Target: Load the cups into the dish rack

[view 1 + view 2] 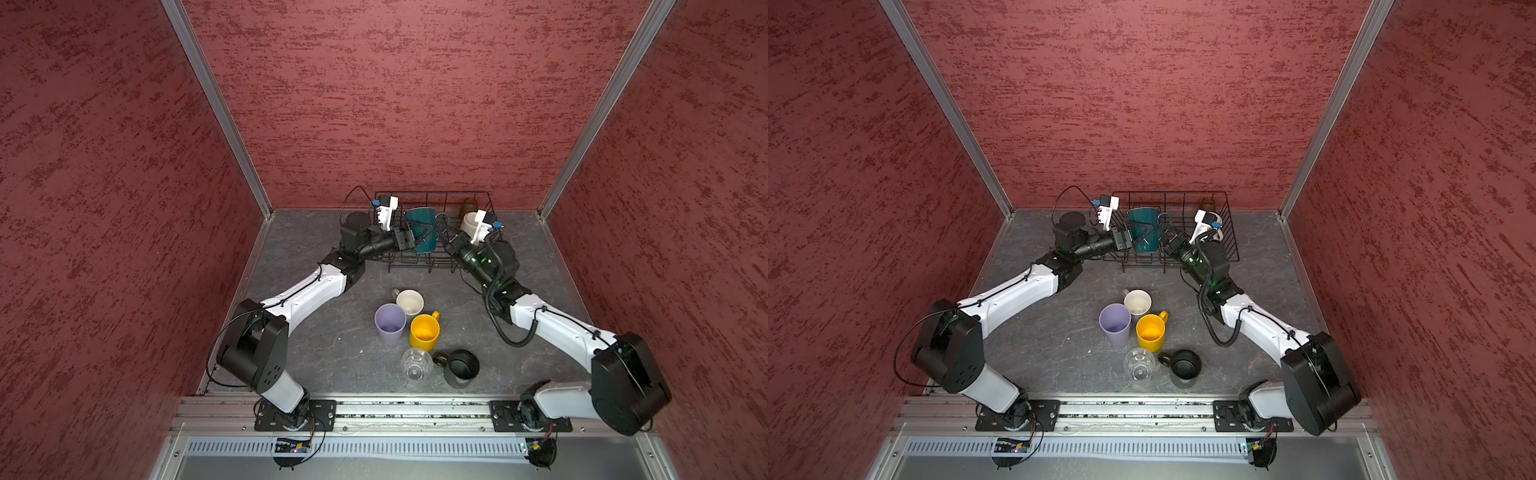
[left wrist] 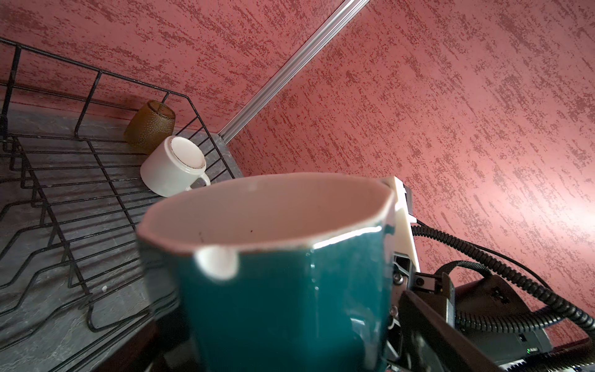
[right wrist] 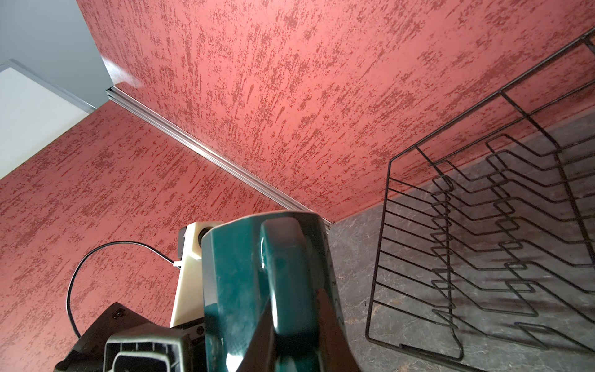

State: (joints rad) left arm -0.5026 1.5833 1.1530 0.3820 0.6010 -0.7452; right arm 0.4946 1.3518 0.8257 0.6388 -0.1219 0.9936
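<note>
Dish rack (image 1: 432,193) is set at the back of the surface (image 1: 332,353), near the rear wall. Left gripper (image 1: 422,235) is seen released, jaws spread wide either side of the teal mug (image 1: 417,220). Right gripper (image 1: 441,231) is clenched on that mug's handle, and the mug is held over the rack's middle. Grouped on the surface in front of the rack: lilac tumbler (image 1: 390,322), yellow mug (image 1: 424,332), black mug (image 1: 461,365), cream-lined mug (image 1: 409,301), clear glass (image 1: 415,363). White mug (image 2: 167,170), inverted, and amber glass (image 2: 149,125) are lodged in the rack's right rear corner.
</note>
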